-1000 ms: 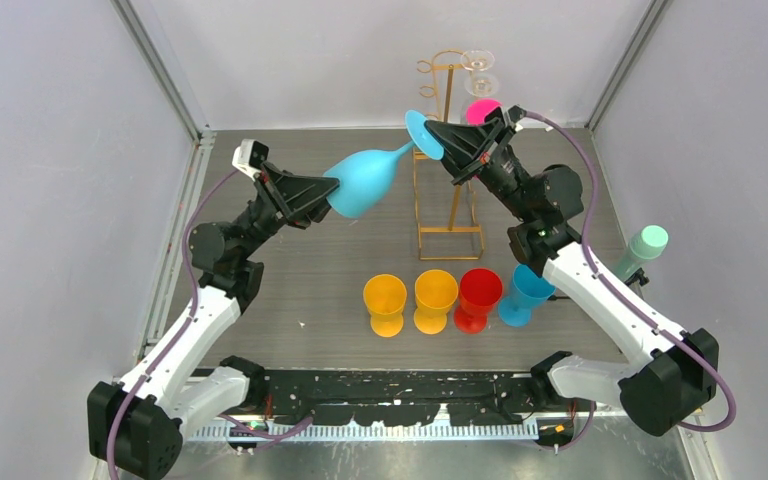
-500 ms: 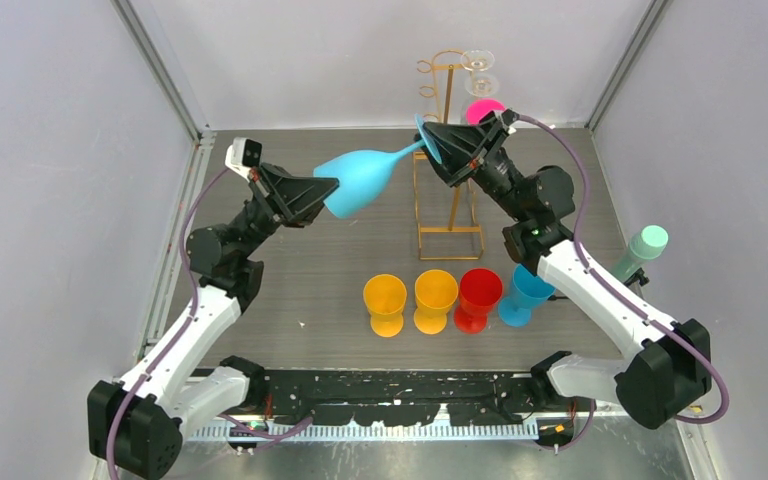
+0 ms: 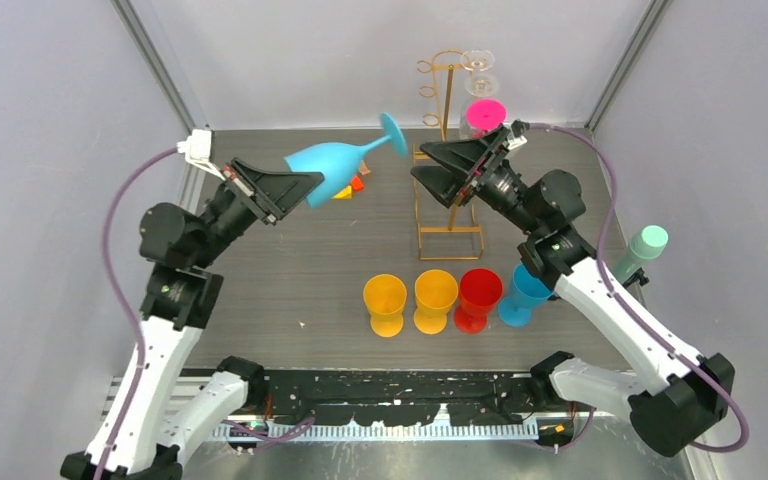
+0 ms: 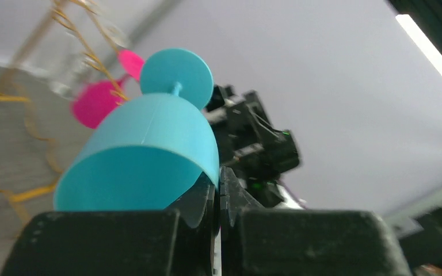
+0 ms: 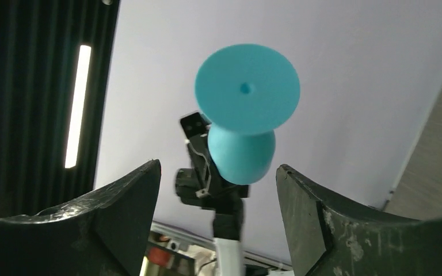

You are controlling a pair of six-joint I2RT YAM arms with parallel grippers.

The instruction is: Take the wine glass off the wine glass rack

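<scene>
1. Closest to the arm bases, four plastic goblets stand upright in a row on the dark grey slatted table (image 3: 290, 270). From left to right they are an orange-yellow goblet (image 3: 385, 303), a second orange-yellow goblet (image 3: 435, 299), a red goblet (image 3: 479, 297) and a blue goblet (image 3: 526, 292). The blue one is partly hidden by the right arm.
2. A mint-green cylindrical object (image 3: 644, 246) shows past the right forearm, near the right wall. What it is cannot be told.
3. The left gripper (image 3: 310, 183) is raised above the table's left half. Its jaws are pinched onto the bowl rim of the light-blue plastic wine glass (image 3: 335, 162). In the left wrist view the gripper (image 4: 216, 192) grips that rim wall, with the glass (image 4: 149, 146) reaching away from it.
4. The glass lies almost level in the air, off the rack and just to its left, with its round foot tipped up towards the rack.
5. The right gripper (image 3: 420, 163) faces that foot — jaws spread wide, nothing between them. From the right wrist, the foot of the glass (image 5: 246, 86) hangs apart from both fingers (image 5: 121, 201).
6. Three small objects, one brown, one red-orange and one yellow, lie on the table, mostly hidden by the glass.
7. Farthest back, the tall gold wire wine glass rack (image 3: 417, 215) stands upright — a pink glass (image 3: 484, 113) hangs from it, with clear glasses (image 3: 479, 70) higher up.
</scene>
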